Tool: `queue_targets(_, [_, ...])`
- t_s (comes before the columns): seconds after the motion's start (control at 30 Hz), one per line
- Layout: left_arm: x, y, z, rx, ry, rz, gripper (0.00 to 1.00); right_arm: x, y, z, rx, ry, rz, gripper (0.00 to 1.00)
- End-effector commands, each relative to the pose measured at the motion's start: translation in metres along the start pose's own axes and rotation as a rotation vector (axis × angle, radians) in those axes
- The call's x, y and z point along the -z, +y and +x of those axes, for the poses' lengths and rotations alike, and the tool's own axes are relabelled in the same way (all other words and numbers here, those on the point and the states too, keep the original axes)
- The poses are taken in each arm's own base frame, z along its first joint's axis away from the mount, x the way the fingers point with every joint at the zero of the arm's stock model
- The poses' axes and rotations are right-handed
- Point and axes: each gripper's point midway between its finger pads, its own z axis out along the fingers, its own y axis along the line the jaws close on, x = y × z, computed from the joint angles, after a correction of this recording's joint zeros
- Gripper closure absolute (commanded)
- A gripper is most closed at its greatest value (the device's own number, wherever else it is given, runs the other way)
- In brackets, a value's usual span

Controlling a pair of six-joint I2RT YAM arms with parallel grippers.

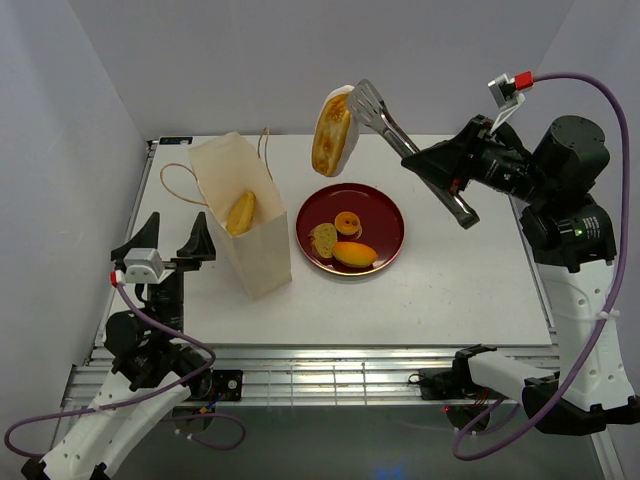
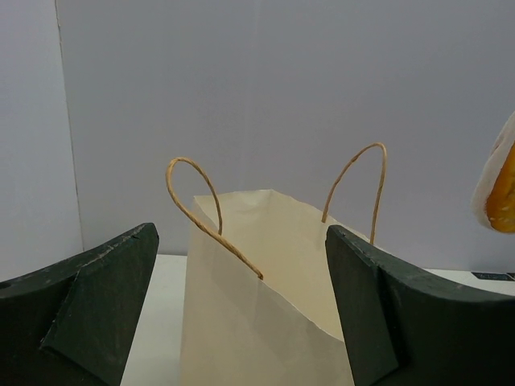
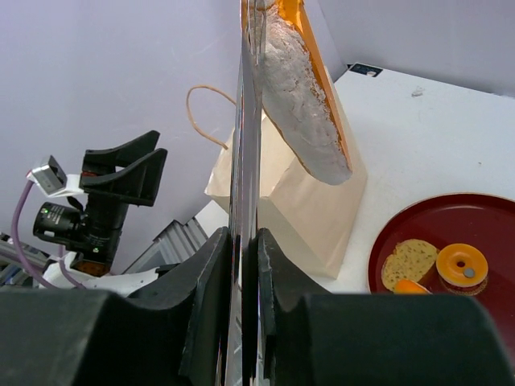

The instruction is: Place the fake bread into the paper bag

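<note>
The right gripper [image 1: 452,168] is clenching a pair of metal tongs [image 1: 398,130], and the tongs are pinching a piece of bread [image 1: 333,132] and holding it up in the air over the far middle of the desk [image 1: 470,290]. The bread is hanging with its long axis close to upright, lower end pointing down, which I'd say is suiting a drop through a narrow mouth.

The bag [image 1: 250,250] is standing left of centre, its mouth opening upward, and a yellow piece [image 1: 241,213] is already showing inside it. From the tongs, the mouth is lying toward the left edge, a little nearer to me and lower, so the coming move is looking like a sweep leftward until the lower end is hanging over the opening, then a letting-go. Just now the bread is sitting to the right of the bag, not over the mouth.

The left gripper [image 1: 172,238] is resting spread wide and grasping nothing, just beside the bag on the side of the left edge. It is the nearer arm to the bag, though not touching it as far as I can tell.

On the plate a donut [image 1: 348,221], a slice [image 1: 323,238] and a roll [image 1: 355,254] are waiting.
</note>
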Motion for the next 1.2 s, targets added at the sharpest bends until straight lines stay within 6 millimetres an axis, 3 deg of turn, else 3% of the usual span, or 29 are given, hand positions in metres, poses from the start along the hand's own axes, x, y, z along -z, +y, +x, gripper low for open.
queue_targets(0.0, [-0.002, -0.001, 0.006, -0.021, 0.014, -0.004, 0.05, 0.008, 0.033, -0.020, 0.069, -0.069, -0.105, 0.92])
queue_targets(0.37, [-0.002, -0.001, 0.009, -0.029, 0.022, -0.004, 0.05, 0.003, 0.060, -0.021, 0.065, -0.064, -0.234, 0.92])
queue_targets(0.8, [-0.001, 0.001, 0.006, -0.026, 0.013, -0.010, 0.05, -0.055, 0.092, 0.006, 0.059, 0.013, -0.320, 0.92])
queue_targets(1.17, [-0.001, -0.001, 0.003, -0.012, 0.004, 0.002, 0.05, -0.098, 0.088, 0.032, 0.070, 0.068, -0.311, 0.92])
